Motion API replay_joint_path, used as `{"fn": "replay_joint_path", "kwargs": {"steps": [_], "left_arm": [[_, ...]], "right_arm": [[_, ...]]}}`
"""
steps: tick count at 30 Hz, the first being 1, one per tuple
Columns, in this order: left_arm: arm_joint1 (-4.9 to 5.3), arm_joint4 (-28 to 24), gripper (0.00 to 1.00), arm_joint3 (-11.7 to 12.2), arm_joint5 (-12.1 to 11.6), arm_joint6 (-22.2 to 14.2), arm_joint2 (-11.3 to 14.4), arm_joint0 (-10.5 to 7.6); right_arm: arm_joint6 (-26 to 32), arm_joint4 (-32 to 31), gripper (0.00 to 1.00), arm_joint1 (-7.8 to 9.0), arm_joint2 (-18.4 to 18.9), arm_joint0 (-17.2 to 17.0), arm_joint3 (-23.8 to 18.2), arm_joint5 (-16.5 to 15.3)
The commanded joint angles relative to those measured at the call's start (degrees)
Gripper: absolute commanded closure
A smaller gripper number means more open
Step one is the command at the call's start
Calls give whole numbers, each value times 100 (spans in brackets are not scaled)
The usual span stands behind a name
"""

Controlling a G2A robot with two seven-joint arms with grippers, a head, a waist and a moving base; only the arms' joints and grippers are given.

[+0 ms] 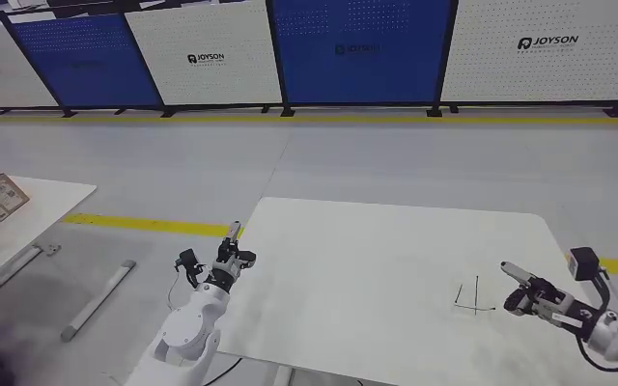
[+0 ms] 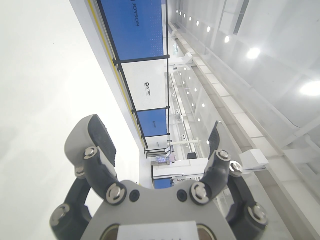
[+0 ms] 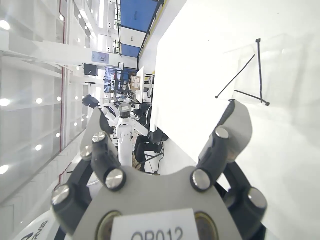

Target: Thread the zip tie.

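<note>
My left arm lies along the left edge of the white rectangular table (image 1: pixel 386 251), forearm pointing away from my body. My left gripper (image 1: pixel 232 239) sits just over that edge. From the left wrist view this gripper (image 2: pixel 157 136) is spread wide, its black ribbed pads (image 2: pixel 103 138) well apart and holding nothing, with the table (image 2: pixel 37 76) lying to one side of it.

My right arm comes in over the table's right edge near the front corner, and my right gripper (image 1: pixel 512 288) is aimed toward the middle of the table. In the right wrist view this gripper (image 3: pixel 165 116) is also wide open and empty.

Three thin black plastic zip ties (image 1: pixel 476 294) lie flat on the table just beside my right gripper, on the side toward the table's centre. From the right wrist they (image 3: pixel 260 71) lie ahead of my open fingers. Two cross near one end, close to the tip of one finger; the third lies slanted, apart from them.

Beyond the table stands a row of blue and white perforated wall panels (image 1: pixel 362 48), and a yellow floor line (image 1: pixel 145 224) runs toward the table's left side. A second white table (image 1: pixel 43 203) stands well to the left, with a grey bar (image 1: pixel 97 299) on the floor near it. Another white robot (image 3: pixel 124 131) stands past the far table edge in my right wrist view.
</note>
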Motion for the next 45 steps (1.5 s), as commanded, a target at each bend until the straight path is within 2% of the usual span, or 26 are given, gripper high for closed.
{"fn": "replay_joint_path", "kwargs": {"steps": [1,3,5,10,13,28,30,35,39,42,45], "left_arm": [[0,0,0,0,0,0,0,0],[0,0,0,0,0,0,0,0],[0,0,0,0,0,0,0,0],[0,0,0,0,0,0,0,0],[0,0,0,0,0,0,0,0],[0,0,0,0,0,0,0,0],[0,0,0,0,0,0,0,0],[0,0,0,0,0,0,0,0],[0,0,0,0,0,0,0,0],[0,0,0,0,0,0,0,0],[0,0,0,0,0,0,0,0]], "right_arm": [[993,-160,0,79,47,379,92,77],[1474,-376,0,142,-159,700,283,219],[1474,-543,0,189,-497,998,491,361],[1474,-704,0,308,-1556,1681,1152,333],[1474,-644,0,360,-1940,1991,1614,398],[1474,-605,0,376,-1924,1960,1668,351],[1474,-583,0,468,-1850,1909,1668,215],[1474,-906,0,717,-1905,1877,1579,415],[1474,-906,0,883,-2262,1965,1712,511],[1474,-817,0,972,-2625,2190,1956,645],[1474,-776,0,976,-2634,2219,1987,671]]}}
